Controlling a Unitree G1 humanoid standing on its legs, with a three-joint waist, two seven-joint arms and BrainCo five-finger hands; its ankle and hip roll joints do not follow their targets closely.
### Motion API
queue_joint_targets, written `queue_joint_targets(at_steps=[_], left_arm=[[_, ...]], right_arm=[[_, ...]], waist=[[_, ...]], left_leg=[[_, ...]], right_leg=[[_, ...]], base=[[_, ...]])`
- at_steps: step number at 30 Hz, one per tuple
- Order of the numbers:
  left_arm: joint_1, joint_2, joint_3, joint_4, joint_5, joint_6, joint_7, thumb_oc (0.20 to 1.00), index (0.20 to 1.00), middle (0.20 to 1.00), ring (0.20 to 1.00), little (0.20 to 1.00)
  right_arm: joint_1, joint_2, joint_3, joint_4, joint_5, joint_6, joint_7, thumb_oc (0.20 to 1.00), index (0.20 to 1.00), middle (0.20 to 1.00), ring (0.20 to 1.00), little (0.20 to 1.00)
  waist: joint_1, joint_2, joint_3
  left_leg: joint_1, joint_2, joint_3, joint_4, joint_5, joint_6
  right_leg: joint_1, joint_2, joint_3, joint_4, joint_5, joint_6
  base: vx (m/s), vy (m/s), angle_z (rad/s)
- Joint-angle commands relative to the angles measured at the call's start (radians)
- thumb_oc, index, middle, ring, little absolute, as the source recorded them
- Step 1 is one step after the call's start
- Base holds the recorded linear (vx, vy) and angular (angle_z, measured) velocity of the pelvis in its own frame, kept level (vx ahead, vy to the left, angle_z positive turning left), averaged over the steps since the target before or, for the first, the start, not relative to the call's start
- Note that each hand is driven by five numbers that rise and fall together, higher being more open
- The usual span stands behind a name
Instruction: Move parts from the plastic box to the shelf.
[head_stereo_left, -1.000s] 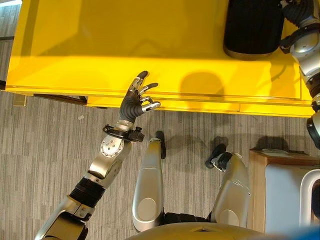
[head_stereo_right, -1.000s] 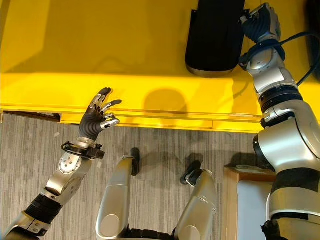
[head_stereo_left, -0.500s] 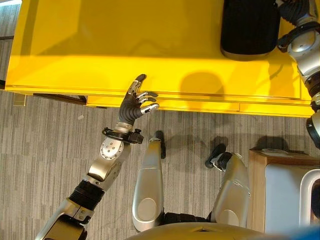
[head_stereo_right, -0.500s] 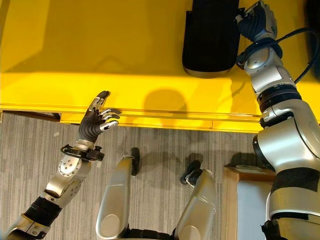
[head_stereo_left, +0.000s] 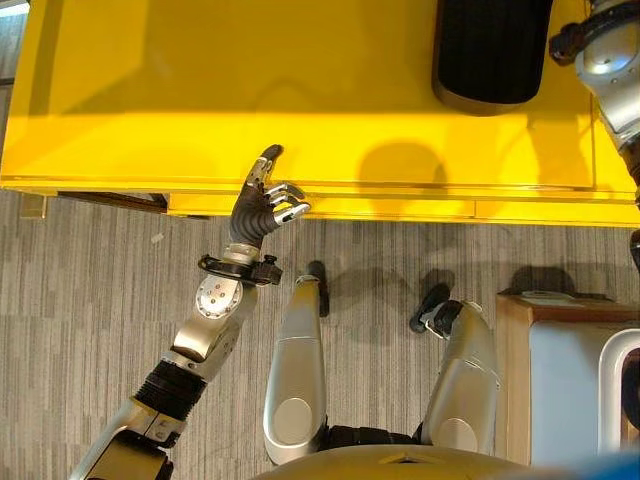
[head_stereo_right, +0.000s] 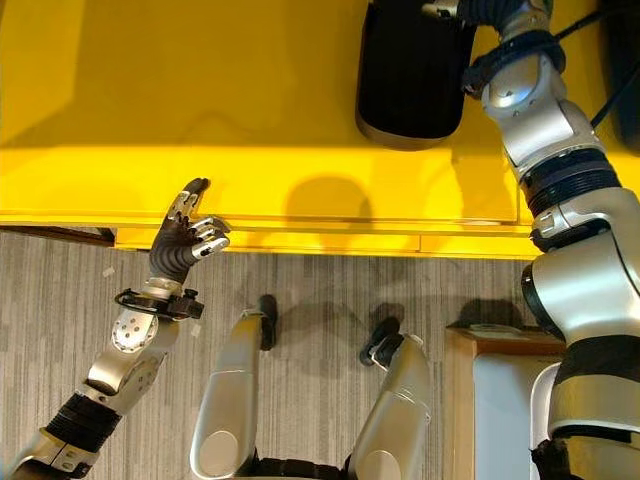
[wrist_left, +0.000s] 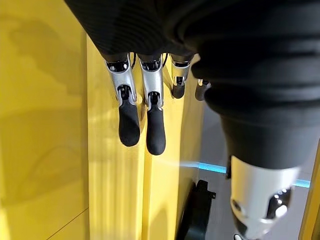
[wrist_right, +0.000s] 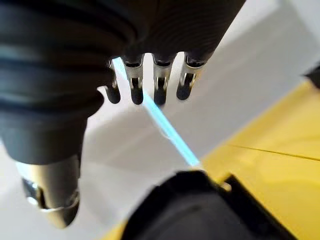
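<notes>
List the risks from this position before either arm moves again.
1. The black part lies on the yellow shelf with the right hand just beyond it, fingers held clear; a careless sweep might shove it.
2. The left hand hovers at the shelf's front edge and might clip it.

The left hand (head_stereo_left: 262, 203) is raised at the shelf's (head_stereo_left: 150, 90) front edge with fingers loosely extended and empty, while the right hand (wrist_right: 150, 65) reaches toward the far right corner, fingers relaxed and holding nothing.
</notes>
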Motion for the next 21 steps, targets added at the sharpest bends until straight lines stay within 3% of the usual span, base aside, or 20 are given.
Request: queue_joint_targets(at_steps=[1, 10, 11, 12, 14, 21], left_arm=[[0.057, 0.025, 0.010, -0.046, -0.011, -0.015, 0.004, 1.000, 1.000, 1.000, 1.000, 1.000], [0.075, 0.030, 0.029, -0.045, -0.010, -0.010, -0.006, 1.000, 1.000, 1.000, 1.000, 1.000], [0.075, 0.031, 0.030, -0.047, -0.011, -0.009, -0.008, 1.000, 1.000, 1.000, 1.000, 1.000], [0.079, 0.033, 0.033, -0.047, -0.011, -0.008, -0.009, 1.000, 1.000, 1.000, 1.000, 1.000], [0.081, 0.034, 0.034, -0.047, -0.009, -0.006, -0.012, 1.000, 1.000, 1.000, 1.000, 1.000], [0.097, 0.030, 0.049, -0.049, 0.001, 0.001, -0.022, 1.000, 1.000, 1.000, 1.000, 1.000]], right_arm=[[-0.115, -0.045, 0.004, -0.040, 0.003, -0.046, -0.045, 1.000, 1.000, 1.000, 1.000, 1.000], [-0.053, -0.089, -0.062, -0.246, -0.047, -0.048, -0.053, 1.000, 1.000, 1.000, 1.000, 1.000], [-0.043, -0.092, -0.073, -0.268, -0.048, -0.050, -0.053, 1.000, 1.000, 1.000, 1.000, 1.000], [-0.021, -0.093, -0.093, -0.293, -0.051, -0.051, -0.053, 1.000, 1.000, 1.000, 1.000, 1.000], [0.002, -0.093, -0.114, -0.325, -0.052, -0.056, -0.052, 1.000, 1.000, 1.000, 1.000, 1.000], [0.205, -0.062, -0.256, -0.512, -0.044, -0.088, -0.028, 1.000, 1.000, 1.000, 1.000, 1.000]], waist=[[0.004, -0.020, -0.039], [-0.013, -0.033, -0.051], [-0.015, -0.034, -0.051], [-0.016, -0.035, -0.056], [-0.018, -0.036, -0.053], [-0.030, -0.040, -0.063]], left_leg=[[0.011, 0.028, -0.024, -0.015, -0.014, -0.011], [0.033, 0.038, -0.019, -0.009, -0.022, -0.014], [0.025, 0.037, -0.015, -0.014, 0.001, -0.006], [0.041, 0.039, -0.017, -0.014, -0.019, -0.014], [0.038, 0.039, -0.013, -0.021, 0.003, -0.006], [0.085, 0.047, 0.000, -0.059, 0.014, -0.008]], right_leg=[[0.022, 0.048, 0.063, 0.012, -0.014, 0.049], [0.040, 0.053, 0.071, 0.010, -0.018, 0.048], [0.035, 0.050, 0.065, 0.001, 0.001, 0.036], [0.049, 0.054, 0.069, 0.004, -0.016, 0.048], [0.046, 0.052, 0.064, -0.006, 0.005, 0.037], [0.089, 0.065, 0.062, -0.054, 0.028, 0.042]], base=[[0.00, 0.012, -0.07], [-0.01, 0.003, -0.04], [0.00, 0.000, 0.00], [-0.07, 0.020, -0.02], [-0.04, 0.015, -0.07], [0.00, 0.003, -0.08]])
